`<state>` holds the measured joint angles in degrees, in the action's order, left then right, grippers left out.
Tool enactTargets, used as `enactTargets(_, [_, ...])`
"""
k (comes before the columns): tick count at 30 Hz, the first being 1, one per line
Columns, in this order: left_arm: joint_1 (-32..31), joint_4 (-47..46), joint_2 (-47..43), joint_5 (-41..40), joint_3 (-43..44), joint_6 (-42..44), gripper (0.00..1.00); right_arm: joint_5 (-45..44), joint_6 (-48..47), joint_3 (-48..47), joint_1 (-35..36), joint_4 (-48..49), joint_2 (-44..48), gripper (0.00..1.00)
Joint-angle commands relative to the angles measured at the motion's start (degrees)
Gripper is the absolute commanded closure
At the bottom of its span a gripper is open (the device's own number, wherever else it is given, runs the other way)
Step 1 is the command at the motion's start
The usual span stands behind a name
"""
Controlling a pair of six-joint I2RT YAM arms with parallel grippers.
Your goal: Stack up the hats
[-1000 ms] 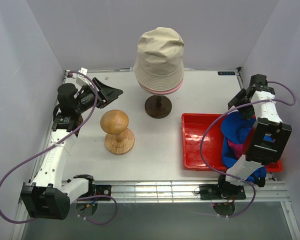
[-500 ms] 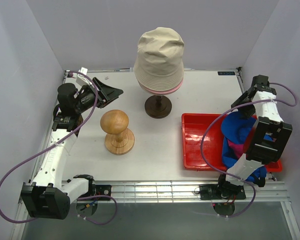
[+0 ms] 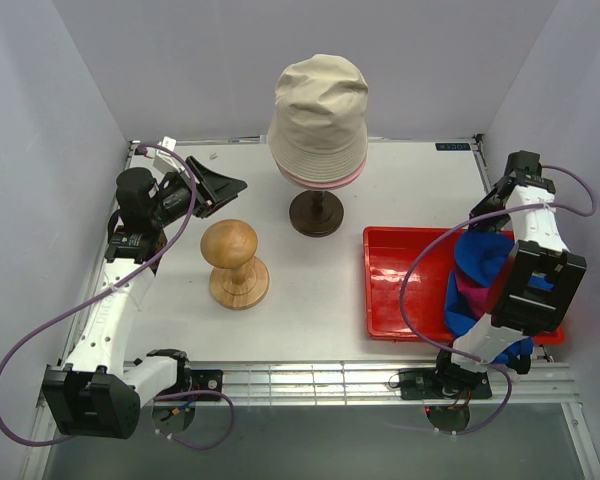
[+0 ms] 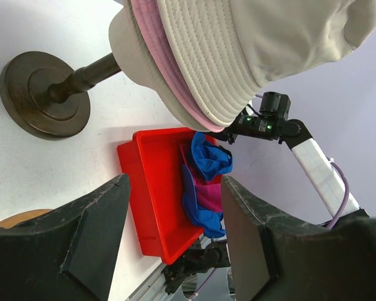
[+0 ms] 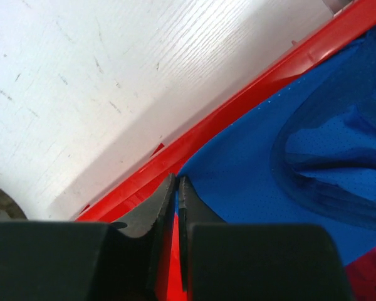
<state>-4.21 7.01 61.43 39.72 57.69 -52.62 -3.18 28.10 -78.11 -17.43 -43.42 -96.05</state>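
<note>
A beige bucket hat [image 3: 318, 110] sits over a light pink bucket hat [image 3: 327, 180] on the mannequin head at the back middle; both also fill the top of the left wrist view, the beige hat [image 4: 269, 44] over the pink hat [image 4: 151, 37]. A bright blue cap [image 3: 477, 258] lies on a magenta cap [image 3: 470, 292] in the red tray [image 3: 395, 290]. My right gripper [image 3: 492, 222] is shut on the edge of the blue cap's brim [image 5: 269, 157], its jaws [image 5: 176, 182] pinching the fabric just inside the tray's far wall. My left gripper [image 3: 225, 188] hangs open and empty at the back left.
A round-topped wooden hat block [image 3: 232, 262] stands left of centre. The mannequin's dark stand [image 3: 316, 213] rests behind it. The red tray's wall [image 5: 238, 106] runs right beside my right fingers. Enclosure walls close in on both sides.
My right gripper has gone from open to shut on the blue cap's brim. The cap's edge has shifted slightly toward the right. The left arm has not moved.
</note>
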Motion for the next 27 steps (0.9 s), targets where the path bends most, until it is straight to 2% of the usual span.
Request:
enactTargets(1, [0.0, -1.6, -1.0, 1.0, -0.4, -0.4, 0.30, 2.6, -0.9, 0.4, -0.3, 1.1, 5.4, 0.92])
enactTargets(10, [0.0, -3.3, -1.2, 2.1, -2.1, -2.0, 0.31, 10.3, -1.4, 2.8, -0.3, 0.4, 15.1, 0.92])
enactTargets(18, [0.0, -10.1, -3.0, 5.2, -5.0, -6.7, 0.26, 17.8, 1.5, 4.4, -0.3, 0.4, 24.3, 0.92])
enactTargets(25, [0.0, -11.5, -4.1, 5.3, -6.2, -8.4, 0.24, 14.6, -2.9, 5.8, 1.5, -0.7, 22.5, 0.92])
enactTargets(27, [0.1, -11.5, -4.0, 5.4, -6.6, -8.6, 0.24, 10.5, -4.8, 5.9, 4.2, -1.7, 20.7, 0.86])
